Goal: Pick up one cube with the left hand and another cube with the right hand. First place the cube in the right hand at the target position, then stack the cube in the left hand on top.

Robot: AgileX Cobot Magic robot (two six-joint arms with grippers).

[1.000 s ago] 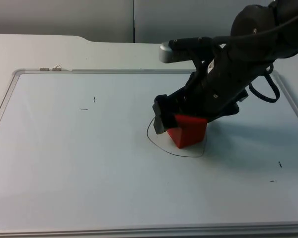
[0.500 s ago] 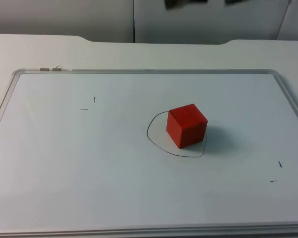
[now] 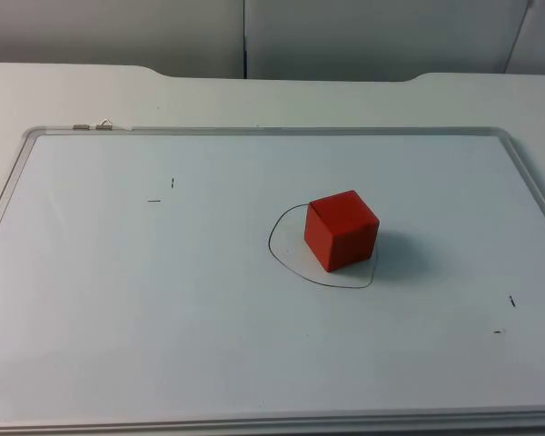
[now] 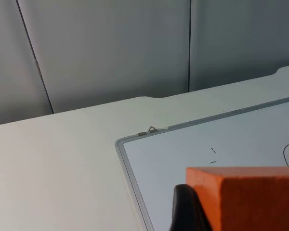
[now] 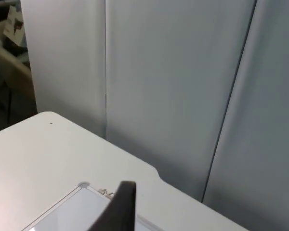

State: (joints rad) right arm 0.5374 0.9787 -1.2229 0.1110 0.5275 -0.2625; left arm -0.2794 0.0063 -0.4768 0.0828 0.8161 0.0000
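Broadly, the white table [image 3: 64,91] runs back to the grey wall [image 3: 363,36], and on it lies a whiteboard [image 3: 163,318] with a thin metal frame whose rounded corners sit well inside the table's edges. The board's face is open on all sides of the one thing standing on it in the top view: a red cube [image 3: 341,230], right of centre, resting on the board inside a thin drawn outline [image 3: 274,247] that loops around its base. The cube sits toward the right part of that loop, with a strip of bare board between it and the loop's left side. A few small pen marks [image 3: 163,191] dot the board to the left, and more lie near the right edge.

The left gripper [image 4: 216,211] is raised above the table short of the board's clipped corner, looking across the frame; it grips an orange cube [image 4: 245,197], with a black finger [image 4: 188,209] pressed against the cube's side. The right gripper is lifted high, facing the wall over the board's corner; a black fingertip [image 5: 120,209] shows, but I cannot tell how its fingers stand.
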